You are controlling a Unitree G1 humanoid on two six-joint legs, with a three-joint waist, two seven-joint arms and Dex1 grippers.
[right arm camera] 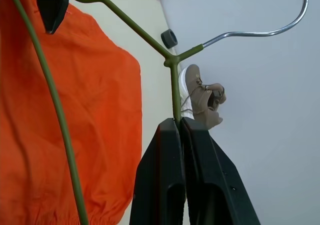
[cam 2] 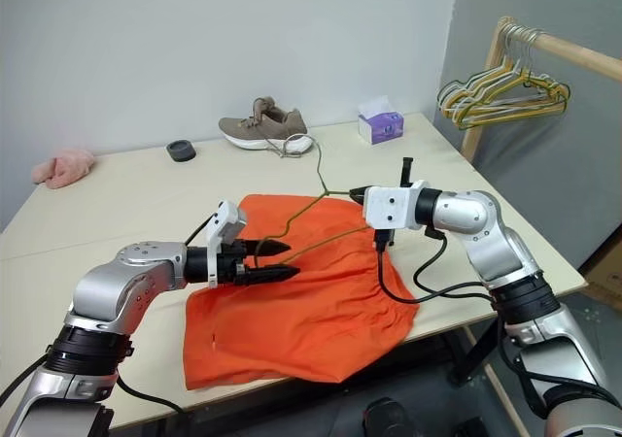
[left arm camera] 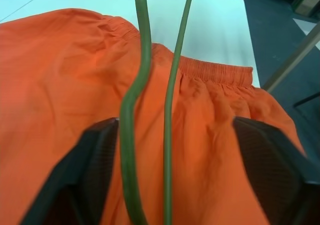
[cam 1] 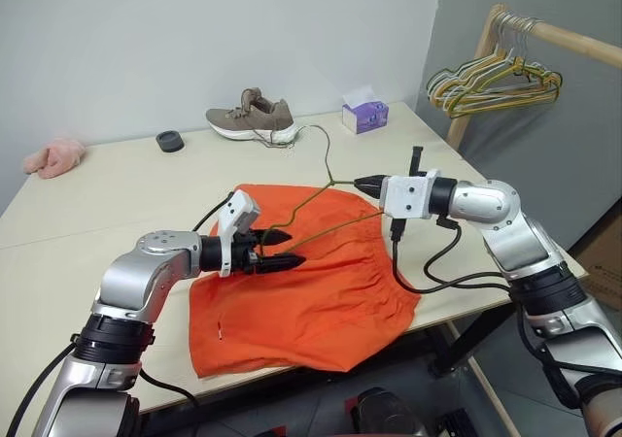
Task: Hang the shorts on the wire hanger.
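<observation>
Shorts lay spread flat on the near part of your desk, bright orange, the gathered waistband toward the right edge and one corner reaching the desk's front edge. Your wire hanger was lifted above them, its thin olive-grey wires slanting from the left pincer up to the right one, and its curved hook rising toward the back of the desk.

Your right pincer was clamped tight on the hanger's wire just below the neck, where the hook joins the two shoulders; the right wrist view showed both black fingers pressed together around that wire. Your left pincer stood partly open over the shorts, with two strands of the hanger's far end running between its fingers. In the left wrist view neither finger touched the wire.

Farther back on the desk you had a tan shoe, a small black ring, a purple tissue box and a pink cloth at the left edge. A bunch of yellow-green hangers hung on a wooden rail to the right.
</observation>
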